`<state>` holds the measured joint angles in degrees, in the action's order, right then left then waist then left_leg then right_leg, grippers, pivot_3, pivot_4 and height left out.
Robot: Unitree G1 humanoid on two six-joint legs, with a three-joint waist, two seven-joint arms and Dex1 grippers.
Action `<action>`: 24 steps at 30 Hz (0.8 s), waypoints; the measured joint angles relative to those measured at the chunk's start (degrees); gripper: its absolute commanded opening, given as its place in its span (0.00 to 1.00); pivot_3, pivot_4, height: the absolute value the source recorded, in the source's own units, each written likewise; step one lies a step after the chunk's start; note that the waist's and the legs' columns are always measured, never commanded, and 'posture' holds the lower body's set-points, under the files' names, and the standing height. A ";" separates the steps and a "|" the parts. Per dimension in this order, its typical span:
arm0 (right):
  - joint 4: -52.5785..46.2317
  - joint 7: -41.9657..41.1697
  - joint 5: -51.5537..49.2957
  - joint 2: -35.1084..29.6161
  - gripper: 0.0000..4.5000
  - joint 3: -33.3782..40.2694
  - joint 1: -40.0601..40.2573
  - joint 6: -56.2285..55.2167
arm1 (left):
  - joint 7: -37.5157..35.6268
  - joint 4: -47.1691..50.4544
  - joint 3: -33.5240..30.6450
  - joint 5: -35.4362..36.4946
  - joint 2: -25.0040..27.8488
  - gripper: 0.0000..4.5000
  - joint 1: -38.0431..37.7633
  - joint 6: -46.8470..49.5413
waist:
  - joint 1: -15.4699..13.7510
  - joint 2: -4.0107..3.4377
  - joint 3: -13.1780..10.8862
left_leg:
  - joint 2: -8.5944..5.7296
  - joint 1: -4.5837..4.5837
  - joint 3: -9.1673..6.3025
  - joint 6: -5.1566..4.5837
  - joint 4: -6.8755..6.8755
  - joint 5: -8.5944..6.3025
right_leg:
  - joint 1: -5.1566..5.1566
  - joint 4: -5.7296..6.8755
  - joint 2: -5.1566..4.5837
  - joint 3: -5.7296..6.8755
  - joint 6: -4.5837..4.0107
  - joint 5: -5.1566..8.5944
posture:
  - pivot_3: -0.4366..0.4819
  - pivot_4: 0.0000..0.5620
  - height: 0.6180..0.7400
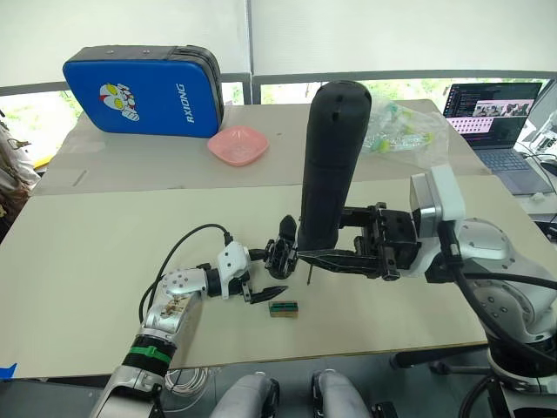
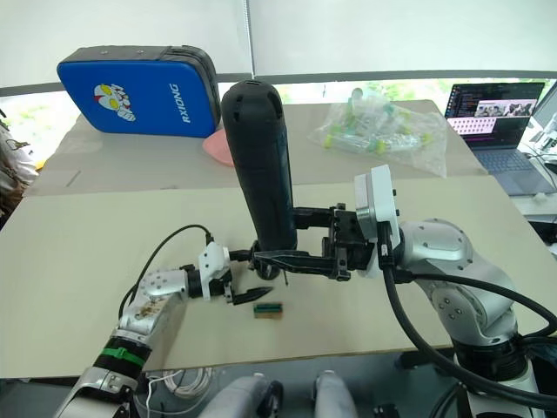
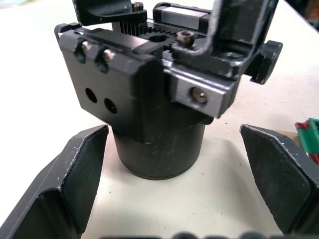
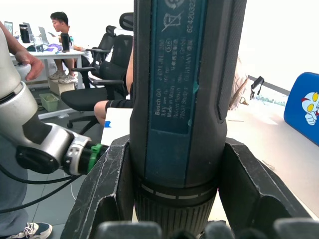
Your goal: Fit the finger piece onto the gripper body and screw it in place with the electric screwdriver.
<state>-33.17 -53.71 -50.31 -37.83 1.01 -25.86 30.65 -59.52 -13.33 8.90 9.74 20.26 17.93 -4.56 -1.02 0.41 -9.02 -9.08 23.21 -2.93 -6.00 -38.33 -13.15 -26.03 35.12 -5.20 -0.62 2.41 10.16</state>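
Observation:
The gripper body (image 3: 149, 104), a black block on a round base, stands on the table. My left gripper (image 1: 268, 273) is open around it, with its fingers (image 3: 75, 184) apart from the base on either side. Black parts rise from the body's top, and I cannot tell the finger piece among them. My right gripper (image 1: 306, 246) is shut on the electric screwdriver (image 1: 331, 157) and holds it upright. The screwdriver's thin bit (image 1: 310, 277) points down, just to the right of the gripper body.
A small green-and-tan block (image 1: 283, 308) lies just in front of the grippers. Further back are a pink dish (image 1: 238, 144), a blue case (image 1: 144, 91), a clear bag of parts (image 1: 405, 129) and a laptop (image 1: 498, 117). People sit at desks (image 4: 55, 47).

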 measured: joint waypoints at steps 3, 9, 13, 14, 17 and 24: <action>0.00 -0.17 0.03 0.00 0.43 0.00 0.04 -0.01 | 1.88 0.87 0.42 -0.62 -0.65 0.99 -0.29 1.12 | -0.44 0.00 0.00 | -0.01 0.00 0.00 0.00 -0.01 0.00 | 0.02 0.00 -0.01 0.01 0.00 0.00 | 0.48 0.27 1.00; 0.01 -0.91 0.16 0.00 0.43 0.00 0.38 -0.03 | 4.59 1.28 1.29 -1.17 -2.36 0.99 -0.05 2.16 | -1.54 0.00 0.00 | -0.02 0.00 0.01 -0.01 -0.07 -0.01 | 0.05 0.00 -0.02 0.03 0.03 -0.02 | 0.48 0.27 1.00; 0.01 -1.22 0.67 0.01 0.43 0.00 0.92 -0.15 | 5.05 0.40 2.17 -1.70 -3.29 0.99 1.22 2.23 | -1.84 0.00 0.00 | -0.03 0.02 0.01 -0.02 -0.15 -0.01 | 0.09 -0.02 -0.03 0.03 0.10 -0.06 | 0.48 0.27 1.00; 0.01 -1.25 0.73 0.02 0.43 0.00 1.10 -0.16 | 5.06 0.15 2.39 -1.79 -3.48 0.99 1.54 2.25 | -1.83 0.00 0.00 | -0.03 0.03 0.01 -0.03 -0.17 -0.02 | 0.09 -0.03 -0.03 0.03 0.11 -0.07 | 0.48 0.27 1.00; 0.06 -1.34 1.25 0.04 0.43 0.00 1.46 -0.19 | 5.18 -0.12 2.74 -1.89 -3.71 0.99 1.93 2.33 | -1.55 0.00 0.00 | -0.03 0.05 0.02 -0.05 -0.20 -0.03 | 0.07 -0.02 -0.02 0.01 0.13 -0.08 | 0.48 0.27 1.00; 0.10 -1.65 1.83 0.13 0.43 0.01 1.47 -0.21 | 6.06 -0.10 3.26 -2.33 -3.62 0.99 2.39 3.58 | -1.47 0.00 0.00 | -0.02 0.04 0.01 -0.05 -0.26 -0.03 | 0.09 0.01 -0.01 0.02 0.12 -0.08 | 0.48 0.27 1.00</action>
<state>-33.07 -55.36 -48.48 -37.70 1.02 -24.39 30.43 -53.46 -13.43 12.16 7.42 16.65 20.33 -0.98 -2.48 0.41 -9.02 -9.11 23.25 -2.92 -6.04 -38.59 -13.18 -25.94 35.12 -5.22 -0.60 2.53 10.08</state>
